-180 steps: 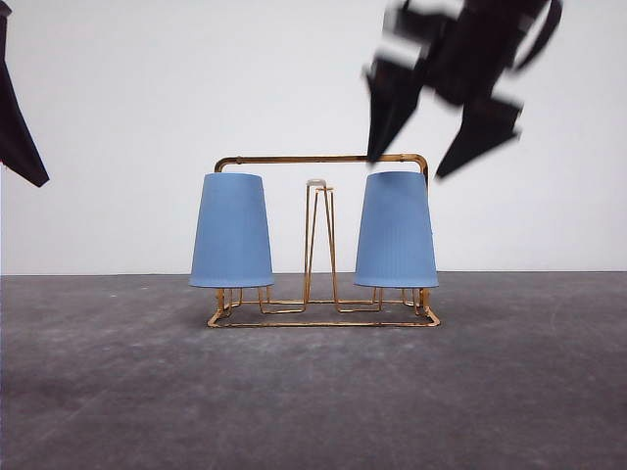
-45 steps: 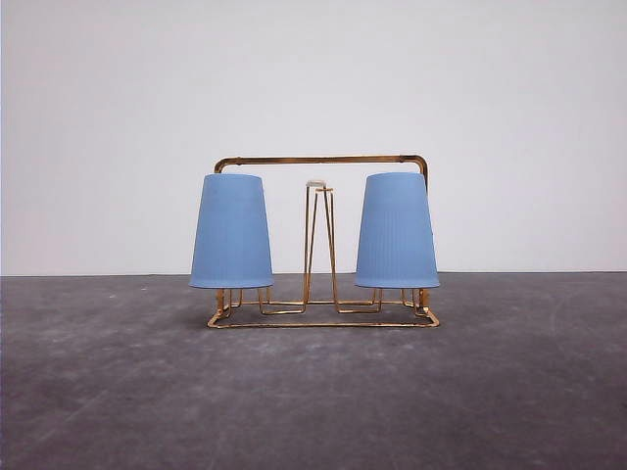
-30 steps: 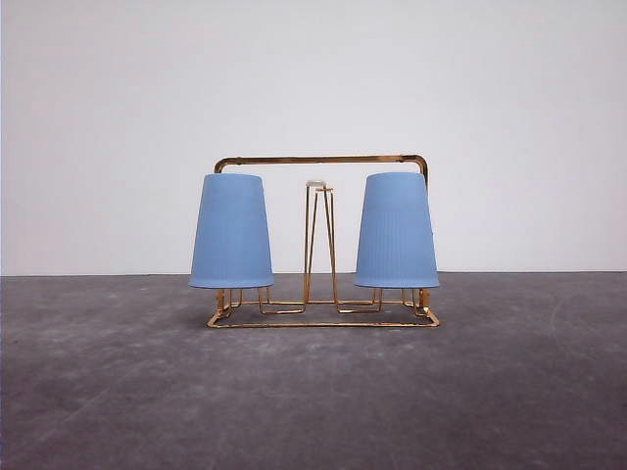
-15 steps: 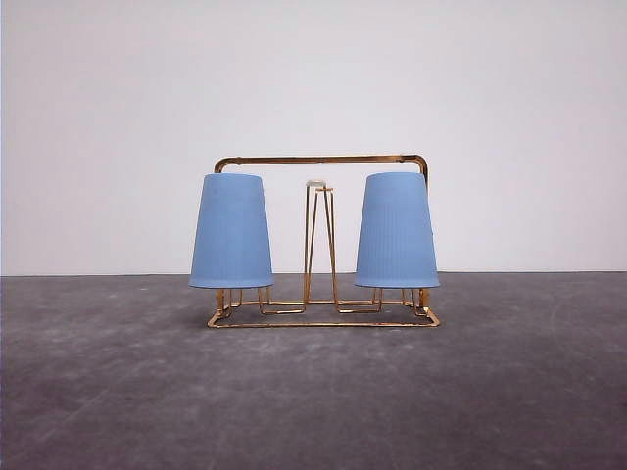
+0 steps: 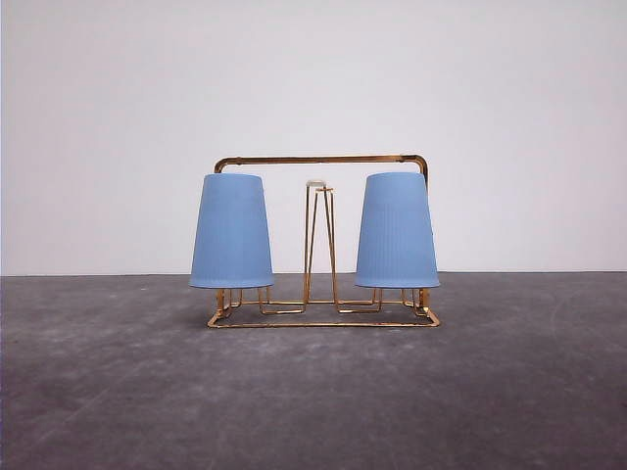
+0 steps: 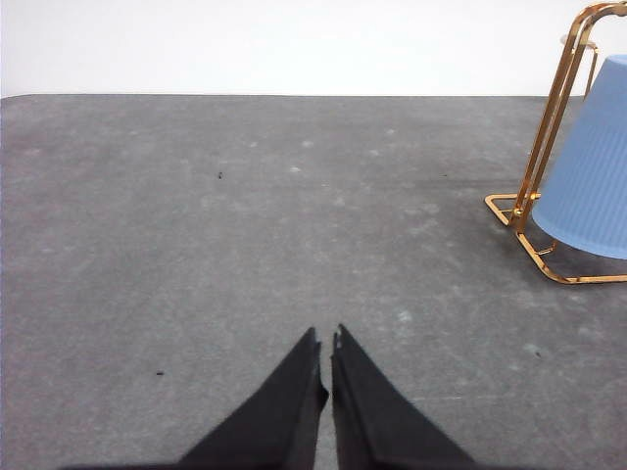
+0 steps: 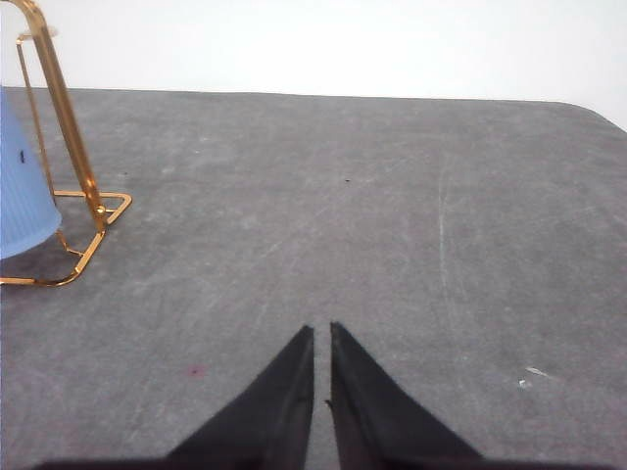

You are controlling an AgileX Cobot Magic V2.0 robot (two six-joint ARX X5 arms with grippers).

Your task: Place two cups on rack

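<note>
Two light-blue ribbed cups hang upside down on the gold wire rack (image 5: 321, 159) in the front view: the left cup (image 5: 231, 231) and the right cup (image 5: 396, 230), one on each side of the white-tipped middle prong (image 5: 315, 183). In the left wrist view my left gripper (image 6: 326, 343) is shut with nothing in it, low over the grey table, well away from the rack's end (image 6: 549, 127) and a cup (image 6: 593, 166). My right gripper (image 7: 320, 335) is shut and holds nothing too, apart from the rack's other end (image 7: 69, 127) and its cup (image 7: 20, 186).
The rack stands mid-table on a dark grey mat (image 5: 313, 392), before a plain white wall (image 5: 313, 78). Bare mat stretches in front of the rack and to both sides. The mat's far right corner (image 7: 588, 110) shows in the right wrist view.
Six seconds ago both arms hung high in the front view; they have since left that view. Over the last 1.5 seconds nothing has moved.
</note>
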